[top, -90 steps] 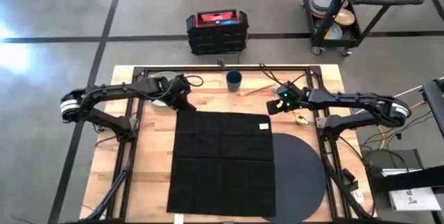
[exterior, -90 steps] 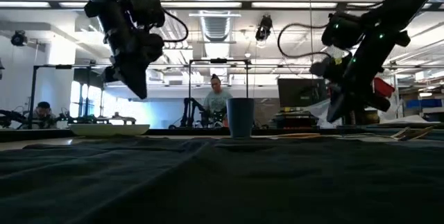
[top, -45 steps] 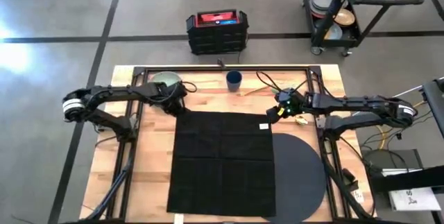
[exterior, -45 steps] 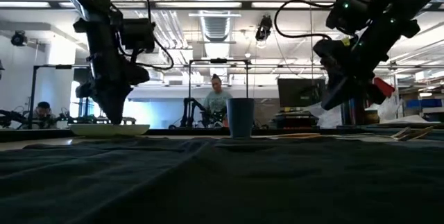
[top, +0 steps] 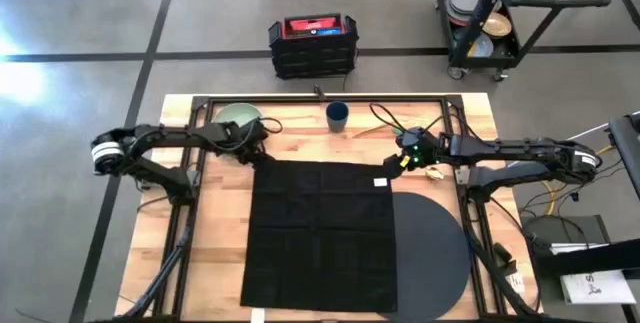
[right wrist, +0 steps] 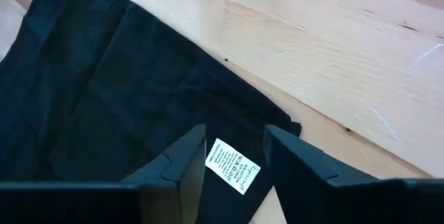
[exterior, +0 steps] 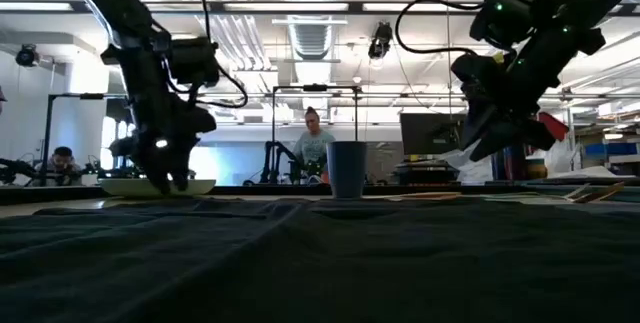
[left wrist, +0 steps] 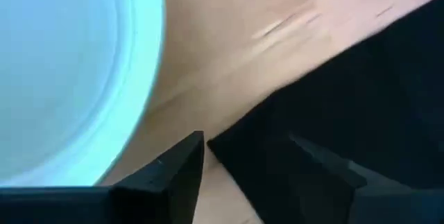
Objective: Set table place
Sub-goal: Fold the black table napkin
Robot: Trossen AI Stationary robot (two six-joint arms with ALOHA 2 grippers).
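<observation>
I see both arms reaching low, left gripper (top: 262,151) and right gripper (right wrist: 232,156) spread over the napkin (top: 320,233) corners on the table (top: 215,233)

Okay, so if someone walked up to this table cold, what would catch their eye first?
The big black cloth napkin spread over the table's middle, half covering the dark grey placemat. Both open grippers hang at its far corners: left gripper beside the pale green plate, right gripper above the white tag.

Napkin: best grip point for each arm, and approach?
The black cloth napkin lies spread flat, so pinch its two far corners from above. The left gripper straddles one corner. The right gripper is open over the other, by the white care tag.
</observation>
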